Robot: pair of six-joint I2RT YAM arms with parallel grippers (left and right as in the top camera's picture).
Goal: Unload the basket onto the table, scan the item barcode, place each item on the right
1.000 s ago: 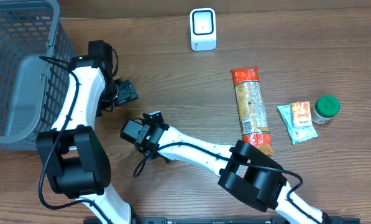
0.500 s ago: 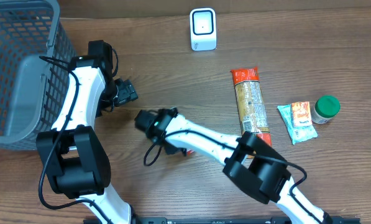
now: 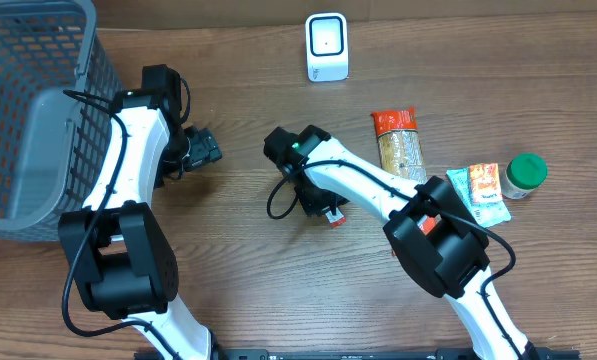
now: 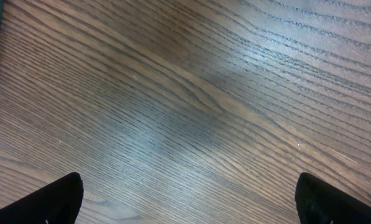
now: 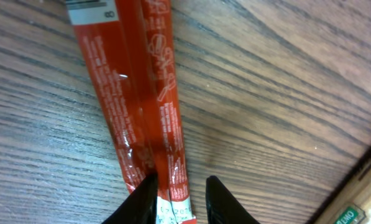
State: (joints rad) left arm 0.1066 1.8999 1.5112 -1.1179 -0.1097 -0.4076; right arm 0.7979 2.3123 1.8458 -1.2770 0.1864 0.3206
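Red stick packet: flat on the desk, near end lying between the fingertips of my right gripper, the rest running ahead of it. Right gripper: narrowly parted, straddling, wood showing beside one finger. My left gripper: spread wide over the desk.

The background is filled by a brown wooden table, marked all over with dark, wavy grain lines. A soft, pale sheen of light is reflected from its top in the left wrist view.
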